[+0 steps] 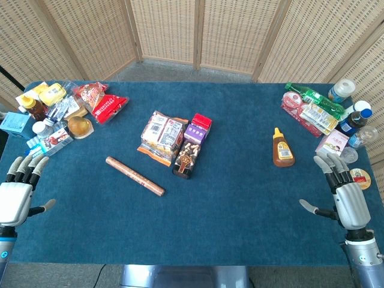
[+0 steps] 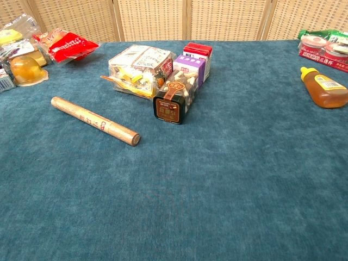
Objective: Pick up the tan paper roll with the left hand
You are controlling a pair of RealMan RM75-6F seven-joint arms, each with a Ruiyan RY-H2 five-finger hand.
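Observation:
The tan paper roll [image 1: 135, 176] lies flat on the blue table cloth, left of centre, slanting from upper left to lower right. The chest view shows the same tan paper roll [image 2: 95, 120] with red print along its side. My left hand [image 1: 18, 193] hovers at the table's left front corner, fingers spread and empty, well to the left of the roll. My right hand [image 1: 343, 197] is at the right front corner, also spread and empty. Neither hand appears in the chest view.
A snack bag [image 1: 162, 137], a purple carton [image 1: 197, 128] and a dark box [image 1: 186, 161] sit just right of the roll. A honey bottle [image 1: 283, 148] lies further right. Packets and jars [image 1: 60, 111] crowd the left back corner; bottles [image 1: 327, 108] crowd the right.

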